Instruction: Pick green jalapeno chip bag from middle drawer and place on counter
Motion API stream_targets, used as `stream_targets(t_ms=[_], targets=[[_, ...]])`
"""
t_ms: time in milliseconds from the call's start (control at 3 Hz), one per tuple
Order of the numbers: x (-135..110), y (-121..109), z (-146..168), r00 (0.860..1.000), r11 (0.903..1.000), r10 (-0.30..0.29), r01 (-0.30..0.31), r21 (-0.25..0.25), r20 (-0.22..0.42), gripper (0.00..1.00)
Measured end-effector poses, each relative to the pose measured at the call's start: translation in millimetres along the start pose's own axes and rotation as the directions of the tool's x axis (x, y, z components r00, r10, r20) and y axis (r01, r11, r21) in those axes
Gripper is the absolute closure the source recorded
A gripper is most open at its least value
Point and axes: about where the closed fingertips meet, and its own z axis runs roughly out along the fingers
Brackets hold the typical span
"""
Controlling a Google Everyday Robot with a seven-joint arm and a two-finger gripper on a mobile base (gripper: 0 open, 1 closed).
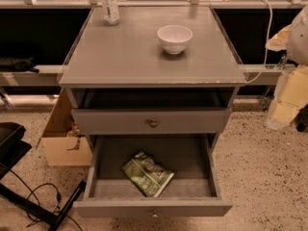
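Note:
The green jalapeno chip bag (147, 173) lies flat on the grey floor of the open middle drawer (192, 209), slightly left of centre and turned at an angle. The drawer is pulled fully out, with its small knob at the front. The counter (130, 52) is the cabinet's flat grey top above it. My gripper is partly in view. A pale blurred shape (299, 32) at the right edge is part of it.
A white bowl (174, 37) and a plastic bottle (109, 4) stand on the counter. The shut knobbed drawer front (120, 121) sits above the open drawer. A cardboard box (65, 148), a black stand (12, 138) and floor cables (38, 198) lie left; my gripper's pale yellowish fingers (288, 100) right.

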Motion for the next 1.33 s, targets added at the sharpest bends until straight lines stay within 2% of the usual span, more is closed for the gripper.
stream_targets(t_ms=[333, 667, 1000, 1333], targets=[[0.0, 0.0, 0.0, 1.000, 1.0000, 0.000, 0.000, 0.000, 0.000, 0.00], [-5.7, 2.1, 11.8, 0.999, 1.0000, 0.002, -0.002, -0.001, 0.033, 0.00], [-14.6, 24.9, 54.6, 0.991, 0.9993, 0.008, -0.003, -0.037, 0.130, 0.00], [-23.5, 59.4, 123.6, 0.975, 0.9957, 0.023, -0.002, -0.093, 0.221, 0.00]])
